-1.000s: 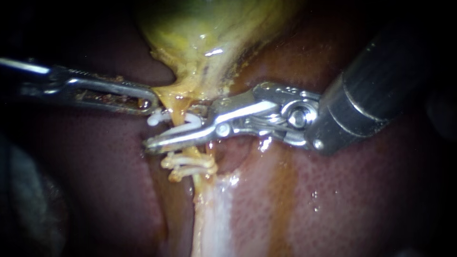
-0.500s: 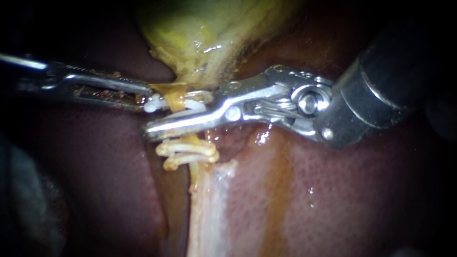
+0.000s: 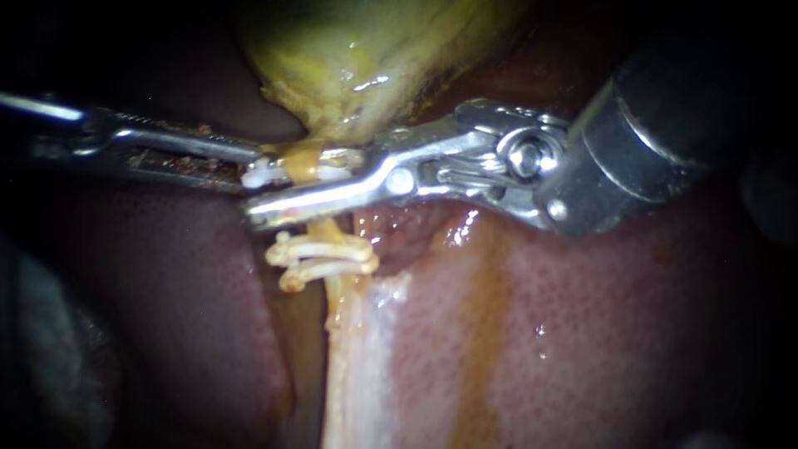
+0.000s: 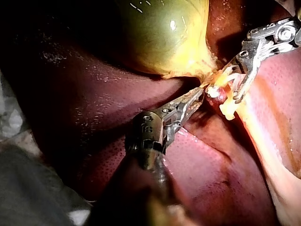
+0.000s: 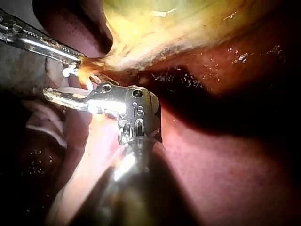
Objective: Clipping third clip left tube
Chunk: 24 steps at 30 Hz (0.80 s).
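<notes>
The white clip (image 3: 259, 173) lies across the tube (image 3: 322, 233) just below the gallbladder (image 3: 349, 50), above two clips (image 3: 324, 254) already seated lower on the same tube; the pincer of the right instrument (image 3: 274, 193) is closing on this clip from both sides, one arm in full view along the near side and the other mostly hidden behind the tube; whether the clip's latch end has locked cannot be told. The pincer of the left instrument (image 3: 253, 160) grips the tube's upper end beside the clip's free tip and holds it taut against the liver (image 3: 582, 316). Judged risks: release before the latch engages would leave the clip loose and able to slide or fall; uneven squeeze could twist the clip so that it crosses the tube at a slant and seals only part of it; the clip's tip sits near the left pincer and could catch on it; excess pull from the left could tear the thin tube at the gallbladder end; sideways withdrawal of the right pincer could drag the clip toward the two below.
</notes>
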Available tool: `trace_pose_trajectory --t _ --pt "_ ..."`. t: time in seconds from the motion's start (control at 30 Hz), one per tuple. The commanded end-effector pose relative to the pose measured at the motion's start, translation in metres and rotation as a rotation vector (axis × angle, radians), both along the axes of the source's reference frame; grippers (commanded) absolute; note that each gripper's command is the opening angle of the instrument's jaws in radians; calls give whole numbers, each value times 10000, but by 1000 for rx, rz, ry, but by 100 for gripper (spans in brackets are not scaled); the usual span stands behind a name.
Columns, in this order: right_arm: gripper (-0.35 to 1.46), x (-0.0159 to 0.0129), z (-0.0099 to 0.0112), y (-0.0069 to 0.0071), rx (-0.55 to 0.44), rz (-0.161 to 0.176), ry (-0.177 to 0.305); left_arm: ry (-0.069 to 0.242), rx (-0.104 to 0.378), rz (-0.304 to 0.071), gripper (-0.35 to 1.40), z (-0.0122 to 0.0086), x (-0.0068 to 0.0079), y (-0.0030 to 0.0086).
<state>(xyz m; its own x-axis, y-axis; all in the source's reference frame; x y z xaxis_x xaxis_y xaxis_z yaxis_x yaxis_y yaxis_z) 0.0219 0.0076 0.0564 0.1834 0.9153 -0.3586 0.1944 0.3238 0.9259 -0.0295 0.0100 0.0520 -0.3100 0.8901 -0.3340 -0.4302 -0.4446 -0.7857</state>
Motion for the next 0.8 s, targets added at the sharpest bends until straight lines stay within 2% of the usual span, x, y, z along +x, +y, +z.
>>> trace_pose_trajectory --t 0.03,0.43,0.8 --pt "42 -2 2 1 5 2 -4 1 0 -1 -35 1 0 0" --pt "27 -3 2 2 69 -1 -17 1 0 -1 -35 1 -1 -1" --pt "-16 -6 2 1 109 -6 -24 1 -1 -1 -35 2 -1 -1"
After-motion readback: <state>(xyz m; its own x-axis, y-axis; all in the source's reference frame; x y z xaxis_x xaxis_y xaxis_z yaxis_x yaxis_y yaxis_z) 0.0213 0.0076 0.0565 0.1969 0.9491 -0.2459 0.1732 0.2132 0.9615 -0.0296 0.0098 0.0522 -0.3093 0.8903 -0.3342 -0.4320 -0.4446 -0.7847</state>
